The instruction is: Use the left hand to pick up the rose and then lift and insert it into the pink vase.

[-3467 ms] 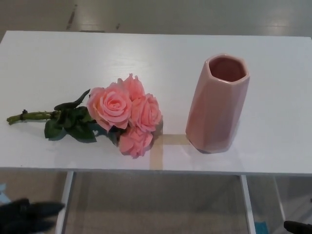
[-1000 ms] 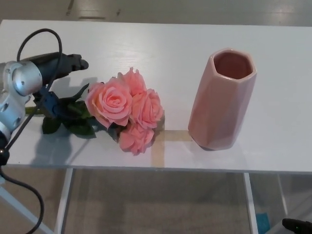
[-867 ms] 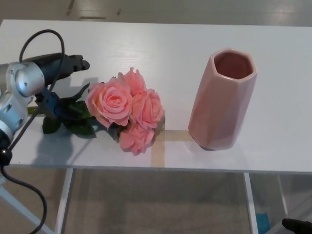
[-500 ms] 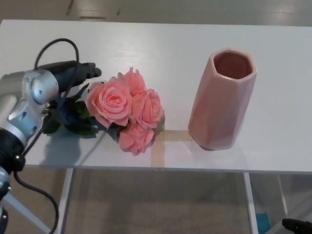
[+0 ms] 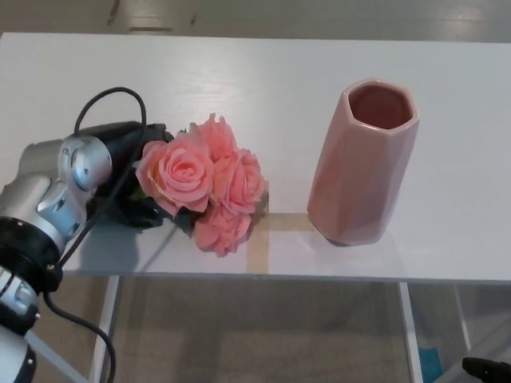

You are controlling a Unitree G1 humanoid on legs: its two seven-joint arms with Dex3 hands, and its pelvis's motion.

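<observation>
My left hand sits well above the surface at the stem end of the rose bunch, dark and mostly hidden behind its own silver wrist joint. I cannot tell whether the fingers are closed or apart; the wrist and the dark leaves cover that spot. A black cable loops up from the wrist over the hand and another run trails down past the surface's front edge.

The rose bunch lies on its side below the hand, four pink blooms clustered together with the heads pointing toward the vase, the nearest bloom touching or overlapping the hand in my view. The pink vase stands upright well to the right of the blooms, faceted, mouth open at the top, with bare surface between them. A strip of tan tape marks the surface between the flowers and the vase base.

My right hand shows only as a dark sliver at the lower right corner, below the surface; I cannot tell how it stands.
</observation>
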